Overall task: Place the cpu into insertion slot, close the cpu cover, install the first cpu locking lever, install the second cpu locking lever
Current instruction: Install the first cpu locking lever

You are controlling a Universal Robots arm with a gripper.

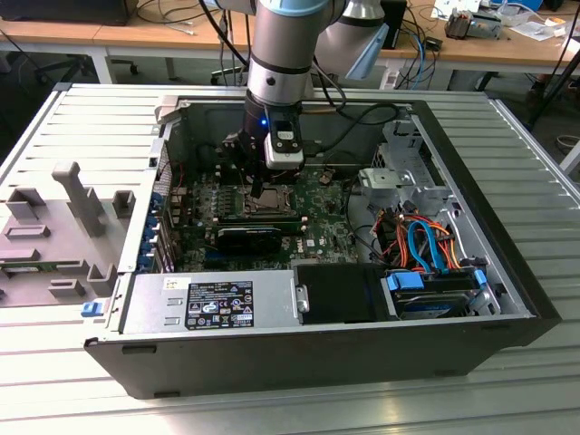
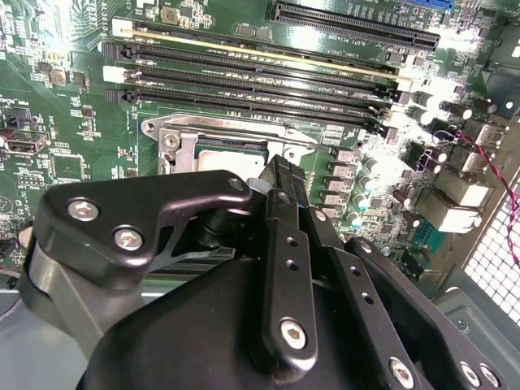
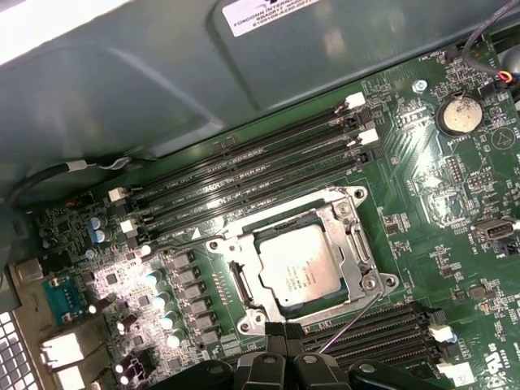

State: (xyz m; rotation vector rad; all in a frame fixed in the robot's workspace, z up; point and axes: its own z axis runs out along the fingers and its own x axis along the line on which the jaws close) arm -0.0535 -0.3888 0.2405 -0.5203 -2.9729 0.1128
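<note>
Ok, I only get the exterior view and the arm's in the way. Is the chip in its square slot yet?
Observer: Yes. The first wrist view shows the chip lying flat, silver side up.
Operator: Is the metal cover down?
Observer: Yes, the cover lies flat around the chip, which shows through its window.
Operator: So where's the gripper?
Observer: The gripper is right beside the cover's edge, next to a thin lever that slants out toward it. I can't tell if they touch.
</note>
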